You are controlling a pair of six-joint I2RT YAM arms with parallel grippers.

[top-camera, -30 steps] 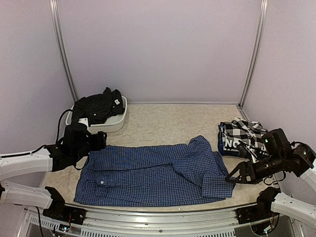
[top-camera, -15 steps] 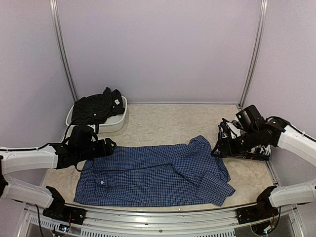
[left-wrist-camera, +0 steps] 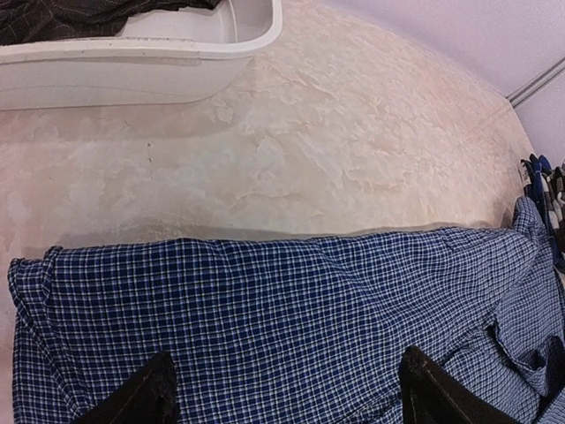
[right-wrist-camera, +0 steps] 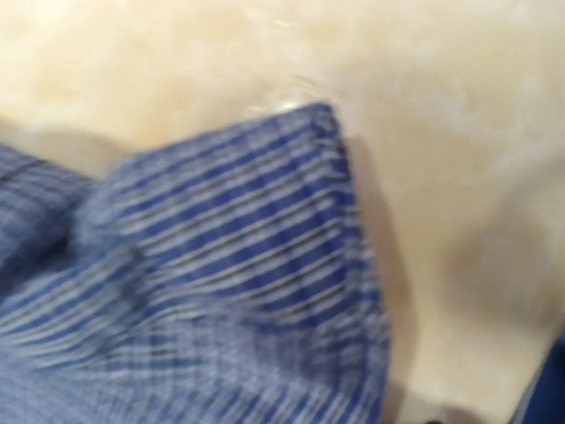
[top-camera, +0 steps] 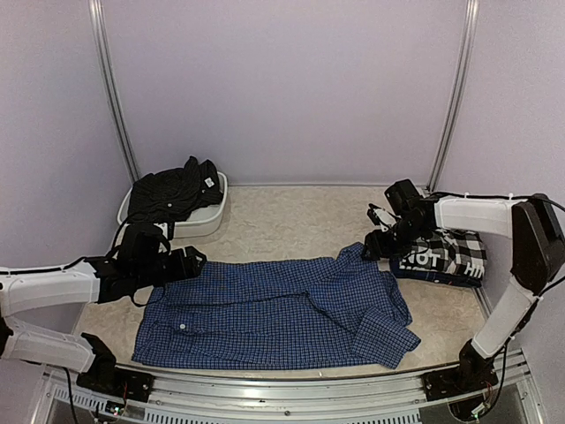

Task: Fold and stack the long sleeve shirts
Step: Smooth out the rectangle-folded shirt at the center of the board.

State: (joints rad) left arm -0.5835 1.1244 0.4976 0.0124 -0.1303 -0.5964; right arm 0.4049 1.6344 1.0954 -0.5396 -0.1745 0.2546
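Observation:
The blue shirt with fine dark check (top-camera: 274, 314) lies spread flat across the front of the table. My left gripper (top-camera: 196, 261) is open and low over its far left edge; the left wrist view shows both fingertips (left-wrist-camera: 154, 393) wide apart above the cloth (left-wrist-camera: 282, 309). My right gripper (top-camera: 369, 247) hovers at the shirt's far right corner. The right wrist view is blurred, shows a corner of the blue shirt (right-wrist-camera: 238, 265), and no fingers. The black-and-white check shirt (top-camera: 446, 252) lies folded at the right. The plain black shirt (top-camera: 172, 190) is bunched in a tub.
A white tub (top-camera: 207, 221) stands at the back left and holds the black shirt; its rim shows in the left wrist view (left-wrist-camera: 132, 66). Bare beige tabletop (top-camera: 300, 216) lies behind the blue shirt. Metal frame posts stand at both back corners.
My right arm swung from the front right corner of the shirt back and left to its far right corner. My left gripper shifted right to the shirt's far left edge.

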